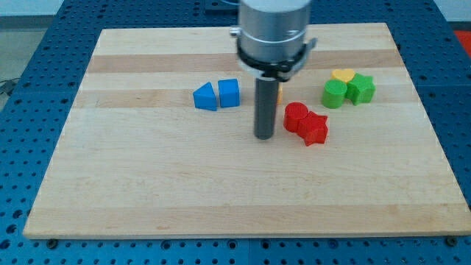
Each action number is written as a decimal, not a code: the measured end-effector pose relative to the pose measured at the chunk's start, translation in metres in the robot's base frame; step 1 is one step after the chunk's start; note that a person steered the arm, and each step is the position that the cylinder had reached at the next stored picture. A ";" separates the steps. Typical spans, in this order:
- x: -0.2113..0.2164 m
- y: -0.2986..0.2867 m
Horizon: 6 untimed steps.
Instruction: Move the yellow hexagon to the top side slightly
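Note:
The yellow hexagon (279, 93) is almost fully hidden behind my rod; only an orange-yellow sliver shows at the rod's right edge. My tip (264, 137) rests on the wooden board (147, 191) near the middle, just below the hexagon toward the view's bottom. The tip is left of the red blocks and apart from them. I cannot tell whether the rod touches the hexagon.
A blue triangular block (205, 96) and a blue cube (229, 93) sit left of the rod. A red cylinder (296, 115) and a red star (315, 129) touch at its right. Two green blocks (335, 93) (360, 88) and a yellow heart (343, 75) cluster at upper right.

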State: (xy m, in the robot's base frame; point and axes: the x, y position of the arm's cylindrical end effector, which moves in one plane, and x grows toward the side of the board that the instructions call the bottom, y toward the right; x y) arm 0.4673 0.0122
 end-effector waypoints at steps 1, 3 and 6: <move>-0.008 -0.020; -0.026 0.021; -0.112 0.046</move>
